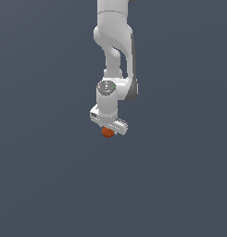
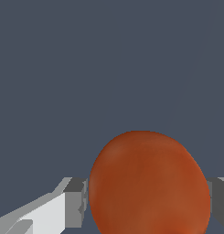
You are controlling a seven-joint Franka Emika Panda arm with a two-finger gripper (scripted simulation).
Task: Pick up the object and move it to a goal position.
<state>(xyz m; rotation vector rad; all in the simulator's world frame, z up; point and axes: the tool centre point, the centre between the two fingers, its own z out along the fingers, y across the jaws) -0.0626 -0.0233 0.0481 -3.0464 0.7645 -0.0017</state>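
Note:
The object is a small roundish red-orange lump (image 1: 107, 132) sitting just under the white hand of my arm in the exterior view. In the wrist view the lump (image 2: 150, 183) fills the space between my two grey fingertips (image 2: 77, 203), which press against its two sides. My gripper (image 1: 108, 131) points straight down and is shut on the lump. The fingers are mostly hidden behind the hand in the exterior view. No goal marker shows in either view.
The white arm (image 1: 116, 51) comes down from the top middle of the exterior view. All around is a plain dark blue-grey ground (image 1: 45, 176) with no other object in sight.

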